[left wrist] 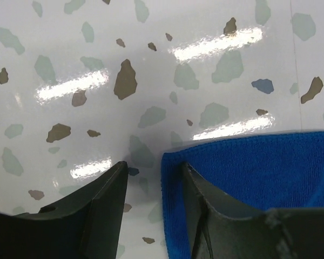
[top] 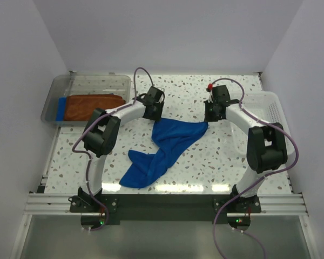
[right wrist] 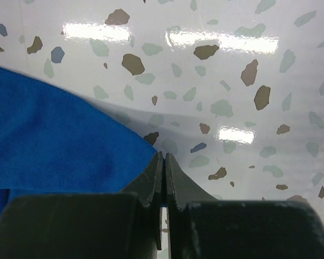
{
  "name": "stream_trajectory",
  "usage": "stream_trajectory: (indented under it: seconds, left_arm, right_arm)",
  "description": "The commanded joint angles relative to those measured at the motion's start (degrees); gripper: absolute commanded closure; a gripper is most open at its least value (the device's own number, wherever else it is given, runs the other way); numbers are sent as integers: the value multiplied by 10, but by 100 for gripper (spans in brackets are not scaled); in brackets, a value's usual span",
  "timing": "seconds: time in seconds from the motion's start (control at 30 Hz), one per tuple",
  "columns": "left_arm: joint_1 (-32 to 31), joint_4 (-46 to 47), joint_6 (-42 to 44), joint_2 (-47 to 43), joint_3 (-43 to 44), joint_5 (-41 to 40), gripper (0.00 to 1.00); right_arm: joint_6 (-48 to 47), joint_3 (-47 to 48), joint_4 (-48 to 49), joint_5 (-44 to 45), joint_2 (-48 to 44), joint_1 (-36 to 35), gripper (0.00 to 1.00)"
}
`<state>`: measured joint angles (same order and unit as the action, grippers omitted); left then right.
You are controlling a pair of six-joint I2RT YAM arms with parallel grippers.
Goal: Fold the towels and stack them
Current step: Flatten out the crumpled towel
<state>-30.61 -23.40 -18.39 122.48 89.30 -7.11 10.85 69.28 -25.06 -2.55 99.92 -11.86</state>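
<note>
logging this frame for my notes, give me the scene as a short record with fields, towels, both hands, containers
loose towel: blue towel, crumpled and unfolded on the table
left hand: left hand open, fingers straddling one far corner's edge
right hand: right hand shut on the other far corner
tray: clear tray, far left, holds a folded brown towel and a second blue towel at its left end
basket: white basket, far right, contents unclear
</note>
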Motion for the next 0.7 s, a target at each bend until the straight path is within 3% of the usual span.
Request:
stream_trajectory:
  seconds: [0.0, 0.13, 0.23, 0.27, 0.33, 0.5, 0.67]
  left_arm:
    - [-27, -2, 8, 34, 18, -34, 51]
    - [-32, -18, -3, 51, 21, -43, 60]
    - [-32, -24, -4, 58, 20, -46, 76]
    - [-31, -25, -3, 59, 21, -47, 87]
    - [-27, -31, -2, 62, 25, -54, 100]
    - [14, -35, 11, 15, 54, -69, 100]
    - [43, -49, 58, -62, 155, -102, 100]
  right_arm:
    - [-7, -6, 14, -2, 2, 2, 100]
    - [-8, -5, 12, -3, 1, 2, 100]
    - [-10, -5, 12, -1, 1, 2, 100]
    - [-12, -4, 12, 0, 0, 2, 100]
    - [-11, 3, 12, 3, 0, 2, 100]
    - [-9, 58, 3, 6, 0, 3, 100]
    - [-25, 176, -13, 1, -8, 3, 100]
